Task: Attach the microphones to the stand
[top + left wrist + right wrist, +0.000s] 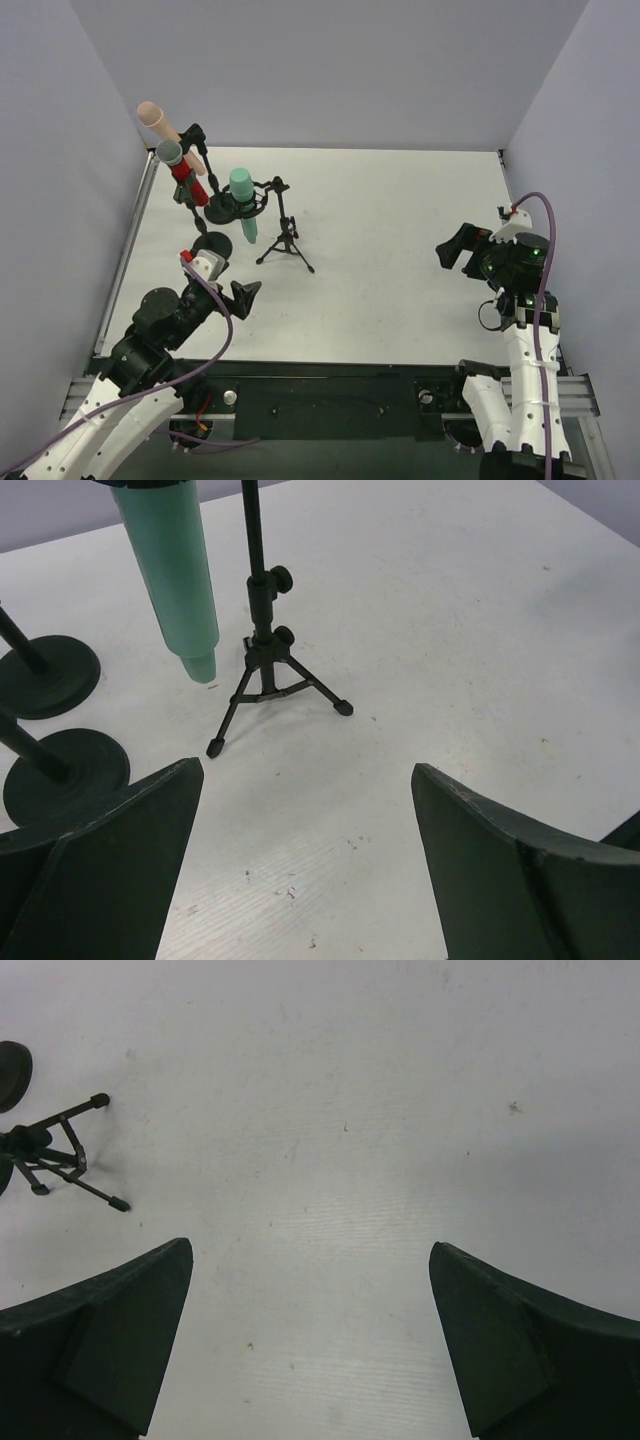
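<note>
No legible text, label, brand, number or sign in any of three views; surfaces too plain or too small to read any marking

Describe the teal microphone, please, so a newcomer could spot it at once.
On the table, at its left rear, three microphones stand clustered. The teal microphone is nearest the tripod stand, all green, unlike the pink microphone and red microphone.
</note>
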{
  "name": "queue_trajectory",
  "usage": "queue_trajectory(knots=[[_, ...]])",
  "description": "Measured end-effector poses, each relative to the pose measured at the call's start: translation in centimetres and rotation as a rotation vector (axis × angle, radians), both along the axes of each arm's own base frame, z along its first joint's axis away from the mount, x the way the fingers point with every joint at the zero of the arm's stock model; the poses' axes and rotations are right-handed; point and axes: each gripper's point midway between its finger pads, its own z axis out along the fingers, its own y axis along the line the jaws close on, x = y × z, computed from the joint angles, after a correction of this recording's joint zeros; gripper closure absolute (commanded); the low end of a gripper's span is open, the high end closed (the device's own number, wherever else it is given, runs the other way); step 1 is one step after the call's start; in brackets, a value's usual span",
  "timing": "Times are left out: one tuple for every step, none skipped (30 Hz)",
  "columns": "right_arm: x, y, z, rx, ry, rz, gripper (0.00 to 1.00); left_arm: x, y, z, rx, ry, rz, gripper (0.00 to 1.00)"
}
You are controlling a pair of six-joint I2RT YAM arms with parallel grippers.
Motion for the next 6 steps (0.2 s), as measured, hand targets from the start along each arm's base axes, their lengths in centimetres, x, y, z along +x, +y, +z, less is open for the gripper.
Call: queue_trajectory(knots=[[0.10,-0.08,-0.20,0.005,0.001,-0.004,0.00,0.12,0.08,0.05,0.000,-0.002,0.005,0.03],[0.19,-0.07,-0.24,0.009,-0.004,-0.003,0.00,0.24,0.13,0.09,-0.001,-0.004,0.010,0.03],[0.31,-0.09,-0.16,0.013,-0.011,-0.003,0.00,0.35,0.18,0.10,-0.001,-0.003,0.014,0.03],[0.45,-0.09,-0.01,0.016,-0.020,-0.001,0.00,0.45,0.20,0.06,0.000,-0.002,0.016,0.03],[0.57,-0.06,0.16,0.018,-0.030,0.002,0.00,0.57,0.26,-0.03,0.003,0.002,0.020,0.03],[0.67,0.00,0.30,0.021,-0.038,0.005,0.00,0.64,0.28,-0.12,0.004,0.005,0.022,0.03]])
